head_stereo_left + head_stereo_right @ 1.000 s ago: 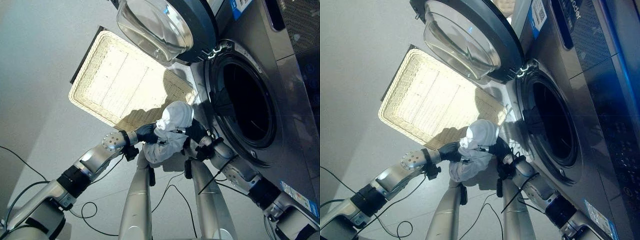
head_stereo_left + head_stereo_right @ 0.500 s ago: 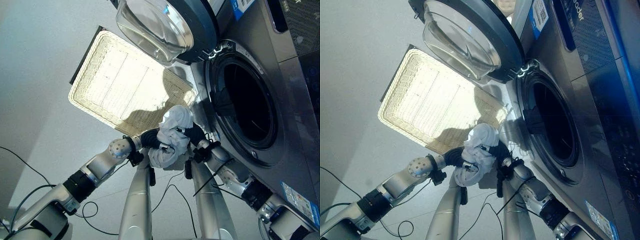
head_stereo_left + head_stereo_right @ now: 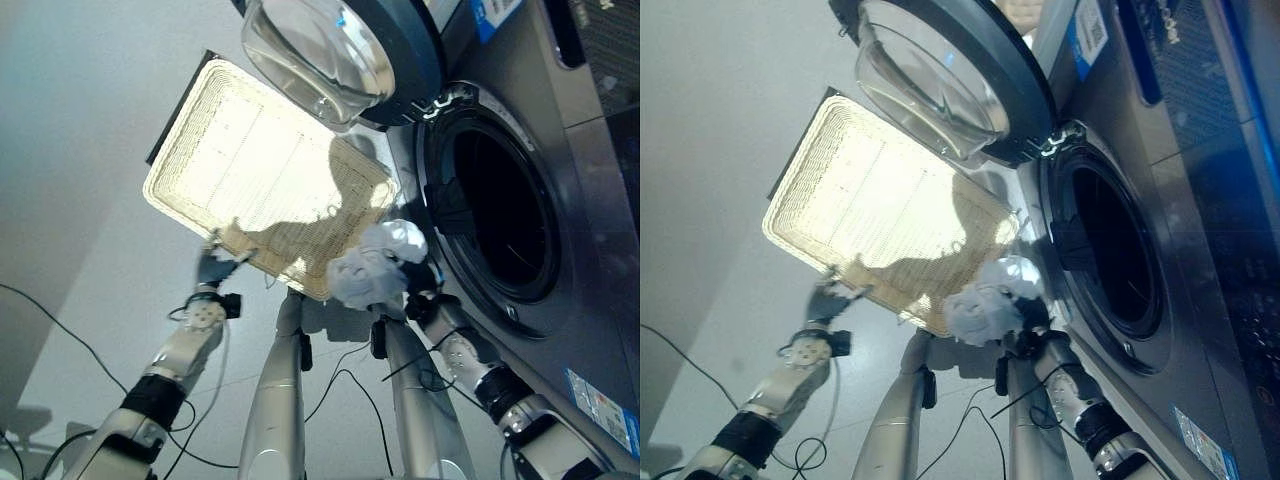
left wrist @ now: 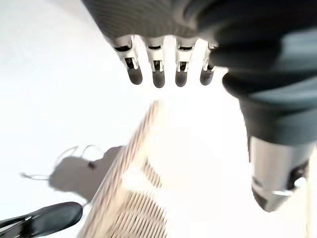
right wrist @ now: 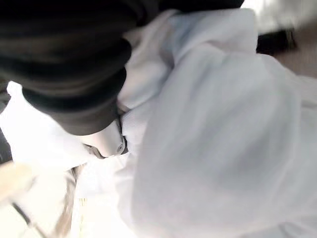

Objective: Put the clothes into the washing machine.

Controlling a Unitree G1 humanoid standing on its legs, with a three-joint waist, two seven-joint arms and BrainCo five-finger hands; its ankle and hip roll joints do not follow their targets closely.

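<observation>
Most right robot hand [image 3: 425, 283] fingers hidden by clothes [image 3: 378, 268].

— How is the scene lit?
— Hard light is thrown across the basket [image 3: 262, 165], which is washed out to pale yellow; a dark shadow is cast over its near corner. The drum [image 3: 500, 215] is left black, and glare is seen on the door [image 3: 318, 55] glass.
— And sharpness?
— The left hand [image 4: 168, 74] is blurred against a blown-out floor [image 3: 80, 150]; the cloth [image 5: 218, 139] is overexposed and out of focus.
</observation>
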